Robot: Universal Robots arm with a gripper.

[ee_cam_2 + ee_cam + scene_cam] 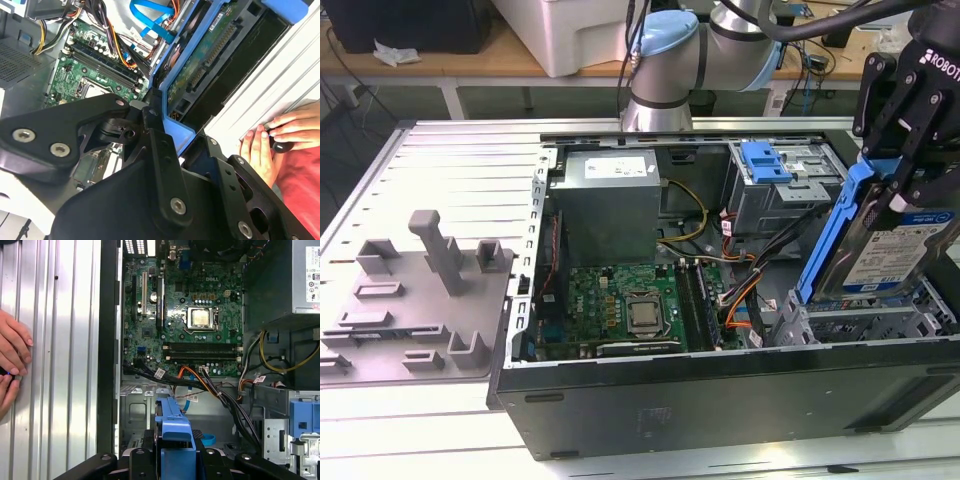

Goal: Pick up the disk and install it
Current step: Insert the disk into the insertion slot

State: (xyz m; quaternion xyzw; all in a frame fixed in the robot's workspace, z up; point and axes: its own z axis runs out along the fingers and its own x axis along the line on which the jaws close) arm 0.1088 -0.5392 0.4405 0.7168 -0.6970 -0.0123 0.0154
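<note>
The disk, a silver drive with a white and blue label in a blue carrier, hangs tilted on edge over the metal drive cage at the open computer case's front corner, on the exterior view's right. My gripper is shut on the disk's upper end. In the second wrist view the disk's green circuit-board underside faces the camera and a black finger presses on the blue carrier. In the first wrist view the carrier's end sits between my fingers, with the gripper closed around it.
Inside the case lie the motherboard, the power supply, cable bundles and a second bay with a blue tab. A grey fixture stands on the exterior view's left. A person's hand rests on the ribbed table beside the case.
</note>
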